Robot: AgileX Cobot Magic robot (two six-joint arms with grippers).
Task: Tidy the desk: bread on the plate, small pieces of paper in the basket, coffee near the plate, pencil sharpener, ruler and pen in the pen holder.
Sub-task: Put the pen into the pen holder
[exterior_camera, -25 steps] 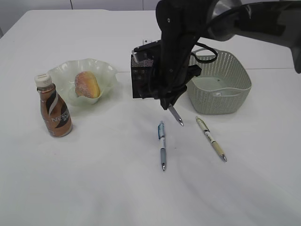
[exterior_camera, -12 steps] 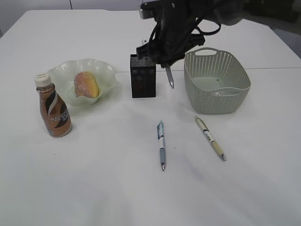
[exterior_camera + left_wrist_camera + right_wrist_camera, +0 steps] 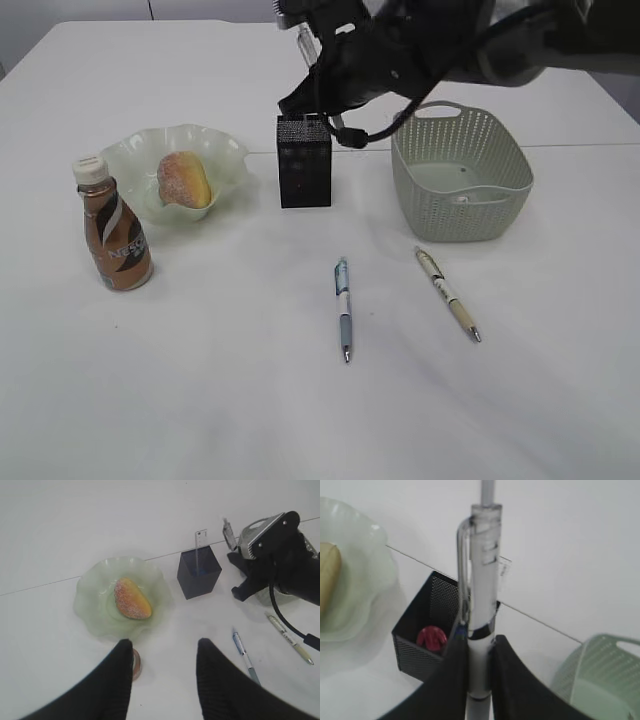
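Pinching hard, the right gripper [image 3: 479, 680] had its two dark fingers [image 3: 454, 677] clamped on the barrel of a clear pen [image 3: 481, 587], clip end and clicker pointing up, right over the black mesh pen holder [image 3: 427, 635]. Down inside that holder sat a red pencil sharpener [image 3: 431, 637], and from the left wrist view a clear ruler [image 3: 200, 547] stood up against its back wall. Out wide, the right arm [image 3: 450, 45] reached in from the upper right, held high over the table top, its wrist hanging above the pen holder and just beside the pale green basket [image 3: 462, 175]. The left gripper [image 3: 162, 677] hovered high with jaws apart, nothing between them, looking down on the ruffled green plate [image 3: 100, 615], where the bread [image 3: 132, 598] lay in the middle. The coffee bottle [image 3: 115, 240] stood upright just beside the plate. Two more pens lay loose on the white table [image 3: 200, 400]: a blue one [image 3: 344, 308] in the middle, a yellowish one [image 3: 447, 294] nearer the basket.
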